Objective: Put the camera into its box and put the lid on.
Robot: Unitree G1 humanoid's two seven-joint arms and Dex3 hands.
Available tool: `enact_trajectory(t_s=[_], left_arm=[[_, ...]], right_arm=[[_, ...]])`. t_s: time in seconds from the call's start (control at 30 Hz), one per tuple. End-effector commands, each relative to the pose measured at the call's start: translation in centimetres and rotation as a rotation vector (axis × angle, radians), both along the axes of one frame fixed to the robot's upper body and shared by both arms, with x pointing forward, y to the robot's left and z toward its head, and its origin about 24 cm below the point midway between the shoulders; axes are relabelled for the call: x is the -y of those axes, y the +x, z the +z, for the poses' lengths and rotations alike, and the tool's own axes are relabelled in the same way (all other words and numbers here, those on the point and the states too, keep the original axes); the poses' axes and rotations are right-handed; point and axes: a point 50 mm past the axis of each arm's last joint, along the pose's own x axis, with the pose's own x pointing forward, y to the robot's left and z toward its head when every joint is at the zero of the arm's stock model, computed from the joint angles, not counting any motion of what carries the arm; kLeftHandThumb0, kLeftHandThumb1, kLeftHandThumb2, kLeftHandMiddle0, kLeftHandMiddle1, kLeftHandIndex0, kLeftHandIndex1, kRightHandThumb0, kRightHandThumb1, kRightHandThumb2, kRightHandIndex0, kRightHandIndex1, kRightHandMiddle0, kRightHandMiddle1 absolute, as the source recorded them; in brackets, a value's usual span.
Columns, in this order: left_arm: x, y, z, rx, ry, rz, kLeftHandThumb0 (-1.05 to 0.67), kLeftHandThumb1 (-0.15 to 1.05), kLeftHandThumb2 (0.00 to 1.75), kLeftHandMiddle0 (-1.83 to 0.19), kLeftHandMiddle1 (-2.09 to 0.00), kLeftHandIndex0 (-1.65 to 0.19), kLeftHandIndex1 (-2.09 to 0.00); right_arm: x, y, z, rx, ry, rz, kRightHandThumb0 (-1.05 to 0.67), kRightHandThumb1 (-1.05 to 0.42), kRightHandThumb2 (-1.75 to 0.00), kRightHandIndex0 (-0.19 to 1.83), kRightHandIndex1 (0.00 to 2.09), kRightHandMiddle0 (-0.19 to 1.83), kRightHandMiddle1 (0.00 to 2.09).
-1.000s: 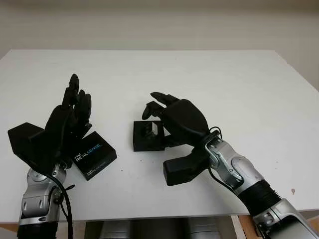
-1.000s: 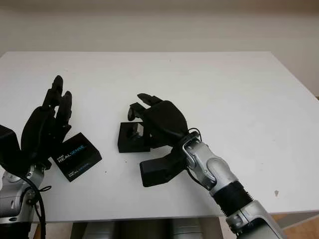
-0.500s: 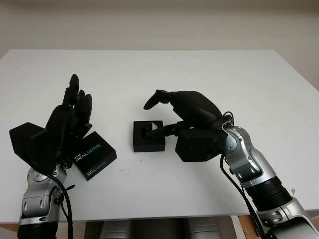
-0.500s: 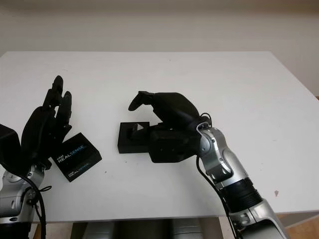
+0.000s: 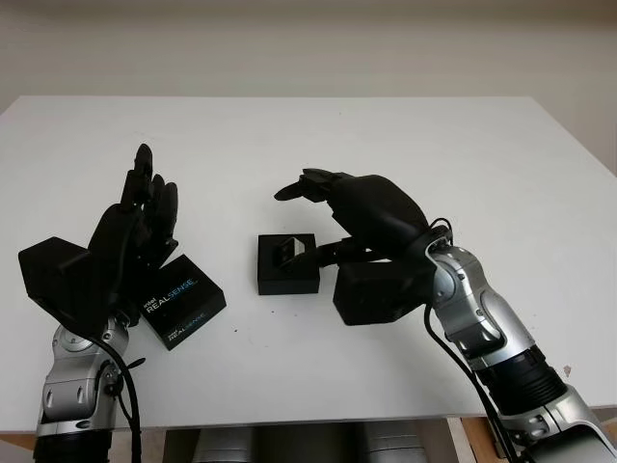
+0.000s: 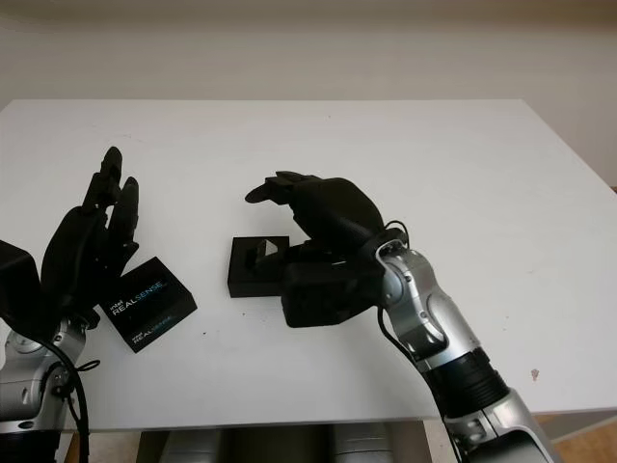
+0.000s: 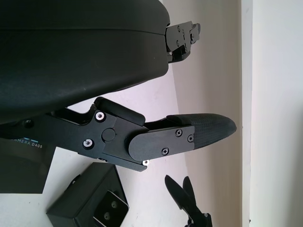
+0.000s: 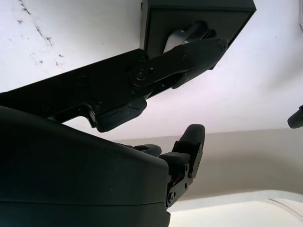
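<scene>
1. Since a second ago, the right hand (image 5: 333, 198) has been lifted off the box (image 5: 287, 263) and turned, and it is now held above and just beside it, open and holding nothing.
2. The camera (image 5: 291, 251) is seen lodged inside the open box, near the middle of the white surface (image 5: 434, 164).
3. The lid (image 5: 179, 299), printed REALSENSE, is left lying well apart, beside the left hand (image 5: 135, 227), which is raised, open and empty.
4. Seating the camera and lidding remain.

On the surface (image 5: 405, 145), the box (image 5: 288, 263) sits centre with the camera (image 5: 290, 249) in it, the lid (image 5: 180, 300) lies to its left under the left hand (image 5: 130, 231), right hand (image 5: 362, 207) just right.
</scene>
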Motion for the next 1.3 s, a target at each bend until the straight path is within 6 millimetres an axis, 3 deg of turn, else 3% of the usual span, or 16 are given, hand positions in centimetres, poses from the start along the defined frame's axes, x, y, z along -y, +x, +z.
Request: enact_trajectory(t_s=[0.0, 0.27, 1.27], left_arm=[[0.2, -0.1, 0.4, 0.017, 0.009, -0.009, -0.7, 1.05, 0.57, 0.19, 0.0, 0.19, 0.0], [0.2, -0.2, 0.4, 0.019, 0.019, -0.016, -0.7, 1.05, 0.59, 0.19, 0.0, 0.19, 0.0], [0.4, -0.3, 0.2, 0.015, 0.058, -0.013, -0.72, 1.05, 0.54, 0.19, 0.0, 0.19, 0.0]], right_arm=[[-0.2, 0.0, -0.3, 0.023, -0.014, -0.002, -0.84, -0.97, -0.05, 0.3, 0.05, 0.26, 0.7], [-0.5, 0.4, -1.3, 0.05, -0.043, -0.017, -0.82, -0.98, -0.05, 0.31, 0.06, 0.22, 0.84], [-0.4, 0.9, -2.4, 0.05, -0.105, -0.034, -0.73, -1.0, -0.06, 0.44, 0.11, 0.38, 1.17]])
